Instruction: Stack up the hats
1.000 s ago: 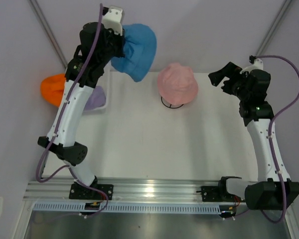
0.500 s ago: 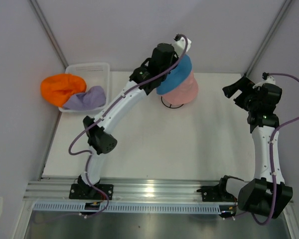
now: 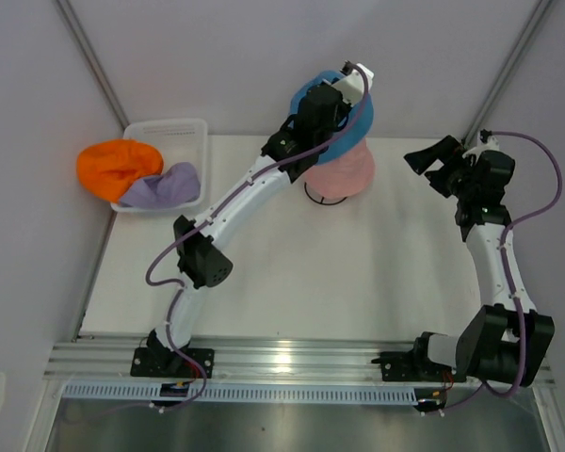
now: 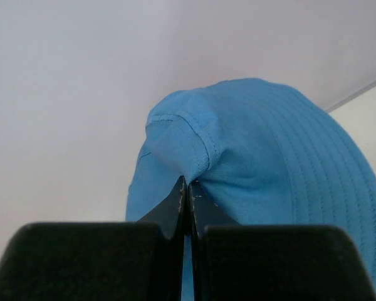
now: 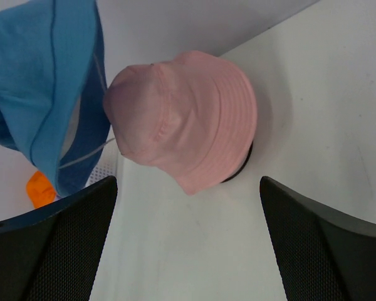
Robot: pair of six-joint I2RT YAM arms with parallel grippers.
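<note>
My left gripper (image 4: 188,182) is shut on a fold of the blue hat (image 4: 269,157). In the top view it holds that blue hat (image 3: 364,118) just above and behind the pink hat (image 3: 347,174), which sits on a black stand (image 3: 313,198). Whether the two hats touch I cannot tell. My right gripper (image 3: 431,162) stands open to the right of the pink hat (image 5: 188,119), facing it, with nothing between its fingers. The blue hat (image 5: 50,81) hangs above the pink one. An orange hat (image 3: 118,168) and a lavender hat (image 3: 165,185) lie in the basket.
The white mesh basket (image 3: 184,127) stands at the back left corner against the wall. Walls close the table at the back and left. The left arm stretches diagonally across the middle of the table.
The left arm has swung the blue hat from the back left across to above the pink hat. The right gripper drifted slightly, staying open.
</note>
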